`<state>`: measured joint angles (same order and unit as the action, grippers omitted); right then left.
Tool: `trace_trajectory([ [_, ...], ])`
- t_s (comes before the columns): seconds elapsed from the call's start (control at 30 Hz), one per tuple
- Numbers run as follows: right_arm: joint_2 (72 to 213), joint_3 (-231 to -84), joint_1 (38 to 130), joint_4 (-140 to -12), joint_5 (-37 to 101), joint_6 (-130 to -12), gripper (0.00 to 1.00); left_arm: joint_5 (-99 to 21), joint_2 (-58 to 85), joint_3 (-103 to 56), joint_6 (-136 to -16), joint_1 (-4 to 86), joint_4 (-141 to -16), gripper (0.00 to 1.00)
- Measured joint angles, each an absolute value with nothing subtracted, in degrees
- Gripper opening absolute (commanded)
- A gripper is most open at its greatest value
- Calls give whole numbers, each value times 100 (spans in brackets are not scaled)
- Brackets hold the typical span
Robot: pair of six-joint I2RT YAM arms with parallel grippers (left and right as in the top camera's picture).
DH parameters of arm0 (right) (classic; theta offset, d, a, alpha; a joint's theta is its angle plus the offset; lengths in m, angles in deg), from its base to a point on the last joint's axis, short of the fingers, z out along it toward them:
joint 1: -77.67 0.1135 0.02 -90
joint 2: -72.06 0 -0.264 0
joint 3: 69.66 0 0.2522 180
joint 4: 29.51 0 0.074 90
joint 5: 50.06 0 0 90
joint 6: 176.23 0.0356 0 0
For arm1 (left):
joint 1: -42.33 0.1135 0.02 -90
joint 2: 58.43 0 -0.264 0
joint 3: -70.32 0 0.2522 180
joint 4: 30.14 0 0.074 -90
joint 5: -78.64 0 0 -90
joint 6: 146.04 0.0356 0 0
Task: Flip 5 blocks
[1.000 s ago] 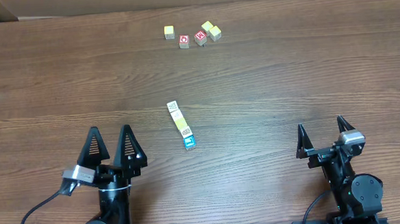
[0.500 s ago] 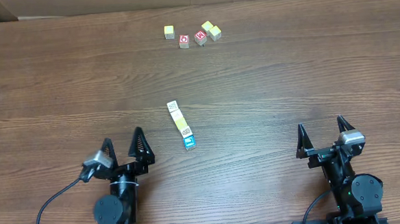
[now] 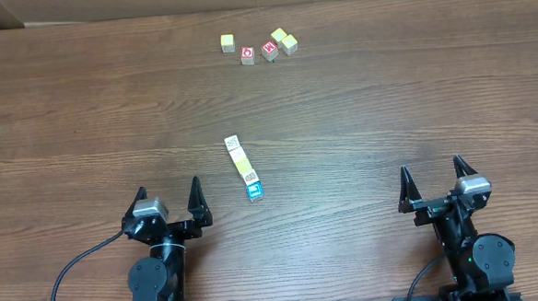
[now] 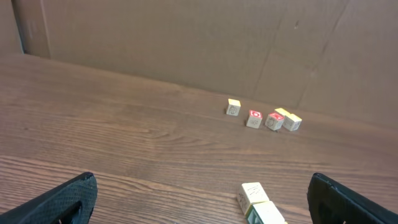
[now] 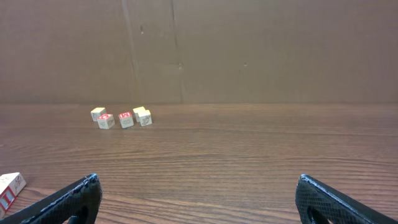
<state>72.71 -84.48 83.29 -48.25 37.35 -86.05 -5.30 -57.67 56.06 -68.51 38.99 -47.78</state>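
**Visitor:** Along the near edge of the desk (image 3: 64, 115), how do the two arms stand?

**Technician:** The left gripper (image 3: 167, 185) and right gripper (image 3: 430, 165) both are held up at that edge, well apart. Each has its jaws spread wide and released, with nothing between the fingers.

**Visitor:** Where are the blocks?

**Technician:** The row of blocks (image 3: 243, 167) lies near the middle of the desk. The cubes touch end to end in a slanted line. The white-faced end points to the far edge and the blue-faced end to the near edge. The blue-faced end is near the left gripper but apart from it.

**Visitor:** Anything else on the desk?

**Technician:** There is a loose cluster by the far edge. It has one yellow cube (image 3: 227, 43), then two red-faced cubes (image 3: 247, 55), then a pale pair (image 3: 288, 45) close together.
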Motion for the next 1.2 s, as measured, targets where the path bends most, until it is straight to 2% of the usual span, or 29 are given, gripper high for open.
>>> trace_trajectory([
  [1.2, 7271, -8448, 8327, -4827, 3737, -8605, 100, -530, -5767, 5606, -6739, 3899, -4780, 99],
])
